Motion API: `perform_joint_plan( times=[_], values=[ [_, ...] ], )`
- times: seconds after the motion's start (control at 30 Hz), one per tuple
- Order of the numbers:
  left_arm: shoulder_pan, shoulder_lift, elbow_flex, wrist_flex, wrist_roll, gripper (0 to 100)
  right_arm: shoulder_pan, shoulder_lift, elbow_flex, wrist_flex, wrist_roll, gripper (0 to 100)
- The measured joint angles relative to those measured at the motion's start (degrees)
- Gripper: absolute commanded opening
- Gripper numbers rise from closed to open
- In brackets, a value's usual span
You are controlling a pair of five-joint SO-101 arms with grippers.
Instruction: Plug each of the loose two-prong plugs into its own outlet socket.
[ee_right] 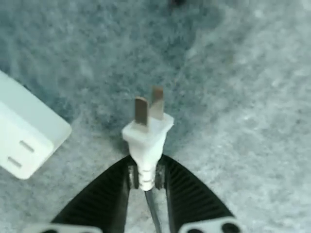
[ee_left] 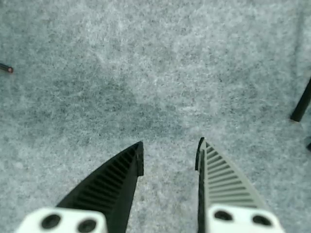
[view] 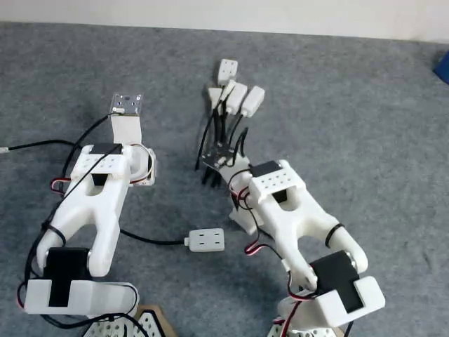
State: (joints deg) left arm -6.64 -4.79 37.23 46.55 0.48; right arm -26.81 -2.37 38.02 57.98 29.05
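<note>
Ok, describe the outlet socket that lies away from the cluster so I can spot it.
On the grey mat, look between the left arm and the right arm, near their bases. A white outlet socket lies there on a black cable. Unlike the sockets bunched at the far side, it lies alone.

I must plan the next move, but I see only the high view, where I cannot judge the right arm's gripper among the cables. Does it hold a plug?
Observer: Yes. The right gripper is shut on a white two-prong plug, held at its neck, its prongs pointing away from the gripper.
Operator: Are the prongs in a socket?
Observer: No. They are free; a white outlet socket lies to one side of the plug, its two slots unfilled.
Operator: And the left gripper?
Observer: The left gripper is open and holds nothing, above grey carpet.
</note>
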Motion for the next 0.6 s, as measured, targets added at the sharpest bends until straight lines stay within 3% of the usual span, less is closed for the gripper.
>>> perform_joint_plan(
  times=[0.27,0.4,0.6],
  values=[
    [0.00,0.00,0.88,0.00,0.00,19,-0.18,0.00,0.44,-2.11,0.00,11.5],
    [0.00,0.00,0.88,0.00,0.00,19,-0.18,0.00,0.44,-2.11,-0.88,0.0],
    [0.00,0.00,0.88,0.00,0.00,19,-0.18,0.00,0.44,-2.37,-4.92,0.7]
  ],
)
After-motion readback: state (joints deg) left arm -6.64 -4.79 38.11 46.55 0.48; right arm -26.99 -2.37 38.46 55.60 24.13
